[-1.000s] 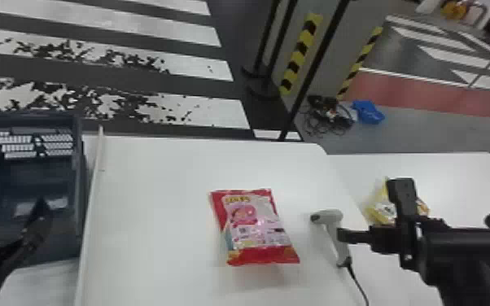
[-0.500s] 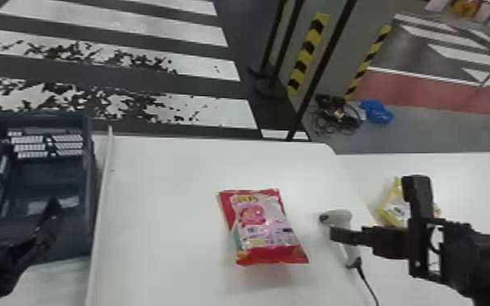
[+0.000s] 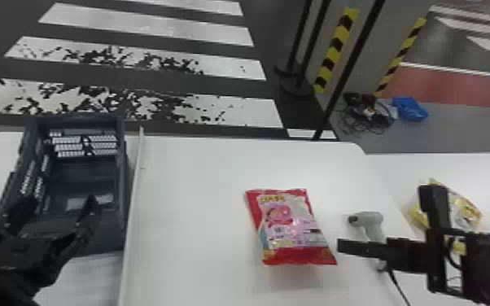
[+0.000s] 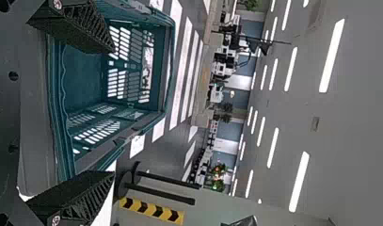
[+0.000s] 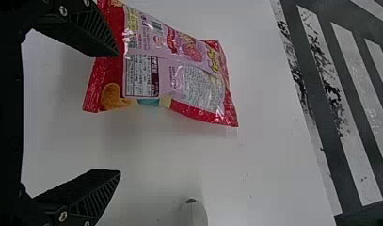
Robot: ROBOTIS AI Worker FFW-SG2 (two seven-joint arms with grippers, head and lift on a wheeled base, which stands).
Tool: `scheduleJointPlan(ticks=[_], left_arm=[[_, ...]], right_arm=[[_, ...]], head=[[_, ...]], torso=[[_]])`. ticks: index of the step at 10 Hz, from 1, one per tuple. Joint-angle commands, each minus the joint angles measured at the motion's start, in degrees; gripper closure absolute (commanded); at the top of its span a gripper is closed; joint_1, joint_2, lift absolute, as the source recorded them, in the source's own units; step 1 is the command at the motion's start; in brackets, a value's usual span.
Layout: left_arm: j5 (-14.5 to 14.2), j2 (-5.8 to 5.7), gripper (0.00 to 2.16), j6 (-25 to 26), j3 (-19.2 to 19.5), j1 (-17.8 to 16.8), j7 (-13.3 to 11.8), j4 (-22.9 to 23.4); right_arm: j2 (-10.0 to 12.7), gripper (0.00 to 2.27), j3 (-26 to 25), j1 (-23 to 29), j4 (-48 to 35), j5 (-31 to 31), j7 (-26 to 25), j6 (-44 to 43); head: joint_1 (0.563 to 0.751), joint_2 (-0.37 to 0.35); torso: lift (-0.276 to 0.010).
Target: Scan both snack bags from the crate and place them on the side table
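Bag (image 3: 288, 228), red, near right claw (image 3: 383, 217)

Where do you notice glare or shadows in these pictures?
Head view: small bright glints on the red snack bag, with a faint shadow by its near edge on the white table; right wrist view: shiny highlights on its wrapper, soft grey shadow beside it; left wrist view: bright ceiling strip lights.

The left hand (image 3: 63, 200) has its fingers apart; the crate (image 4: 169, 66) lies beyond.

Glossy red bag (image 3: 289, 228), seemingly plastic
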State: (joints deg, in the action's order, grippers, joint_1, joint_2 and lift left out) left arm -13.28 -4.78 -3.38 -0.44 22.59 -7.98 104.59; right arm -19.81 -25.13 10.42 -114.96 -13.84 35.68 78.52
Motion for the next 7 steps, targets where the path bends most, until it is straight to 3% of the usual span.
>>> scheduleJointPlan(ticks=[1,7], left_arm=[[-0.1,0.04,0.08,0.0,0.0,0.0,0.0,-0.1],[-0.1,0.13,0.08,0.0,0.0,0.2,0.0,-0.3]], right_arm=[[0.0,0.12,2.5,-1.1,3.3,-0.2,0.0,-0.5],[0.0,0.12,7.4,-7.3,14.0,0.6,0.2,-2.6]], head=[[0.695,-0.22],[0.695,-0.176]], torso=[[-0.095],[-0.095]])
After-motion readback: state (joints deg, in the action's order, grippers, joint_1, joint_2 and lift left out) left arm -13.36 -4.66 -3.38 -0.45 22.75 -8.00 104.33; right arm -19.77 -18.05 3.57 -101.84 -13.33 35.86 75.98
